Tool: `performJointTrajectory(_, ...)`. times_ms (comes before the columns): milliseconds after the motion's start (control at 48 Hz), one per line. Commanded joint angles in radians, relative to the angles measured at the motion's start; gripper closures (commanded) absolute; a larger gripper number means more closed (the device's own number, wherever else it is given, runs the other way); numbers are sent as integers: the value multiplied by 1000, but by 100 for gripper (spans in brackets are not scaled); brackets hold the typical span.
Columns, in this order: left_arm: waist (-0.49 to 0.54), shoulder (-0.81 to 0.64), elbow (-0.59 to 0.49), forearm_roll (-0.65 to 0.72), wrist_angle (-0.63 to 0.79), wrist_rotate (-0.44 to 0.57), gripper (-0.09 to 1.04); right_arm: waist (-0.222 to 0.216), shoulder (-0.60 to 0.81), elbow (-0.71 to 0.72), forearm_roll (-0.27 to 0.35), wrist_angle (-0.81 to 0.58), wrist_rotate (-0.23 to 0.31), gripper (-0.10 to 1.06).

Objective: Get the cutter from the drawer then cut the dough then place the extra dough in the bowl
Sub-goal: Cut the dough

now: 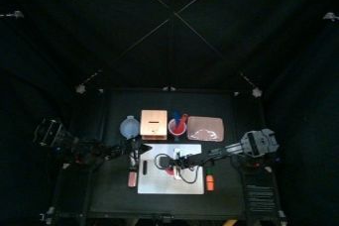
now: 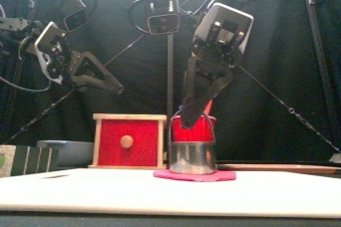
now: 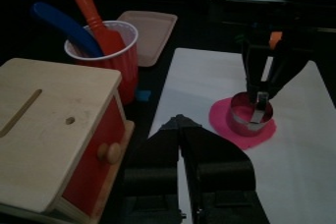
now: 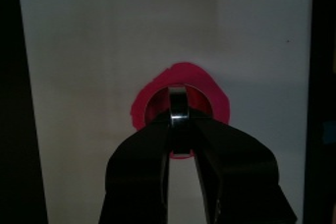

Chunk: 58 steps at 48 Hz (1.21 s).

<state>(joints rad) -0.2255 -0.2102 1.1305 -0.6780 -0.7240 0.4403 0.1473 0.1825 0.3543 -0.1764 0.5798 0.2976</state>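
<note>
right gripper (image 4: pixel 176 118): you have it clenched on the wire handle of the cutter (image 2: pixel 193 156), arm reaching in from the right to mid-board.
cutter: upright, standing on the dough (image 4: pixel 148 95), roughly at its centre; a pink rim shows all round it.
dough: flat on the white cutting board (image 3: pixel 296 120), near the board's far half.
left gripper (image 3: pixel 180 125): jaws look pressed together with nothing between them; it hangs off the board's left edge, near the wooden box (image 3: pixel 46 105).
wooden box: far left of the board; red drawer front (image 2: pixel 130 141) looks pushed in.
bowl (image 1: pixel 129 128): just left of the box, well apart from the dough.
red cup (image 3: pixel 105 56): just right of the box, holding the blue toy knife (image 3: pixel 59 20) and orange toy spatula (image 3: pixel 83 0).
pink tray (image 3: pixel 151 27): right of the cup.
</note>
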Motion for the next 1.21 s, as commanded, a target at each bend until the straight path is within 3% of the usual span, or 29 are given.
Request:
performJointTrajectory(21,2,-3,-12,-2,-3,0,61,-8,-25,-18,-6,-6,-5,34)
performJointTrajectory(312,2,-3,-18,0,-3,2,61,-2,-77,-18,-8,-8,-5,8)
performJointTrajectory(688,-2,-3,-67,37,-3,3,58,18,-222,77,-58,-64,6,8)
performJointTrajectory(854,-5,-2,-91,72,-2,2,53,14,-318,247,-60,-342,23,11)
performJointTrajectory(1104,-11,51,-126,86,-2,2,43,-23,-333,502,-31,-925,34,18)
performJointTrajectory(1208,-11,89,-152,95,-2,2,41,-41,-310,538,-57,-1025,21,19)
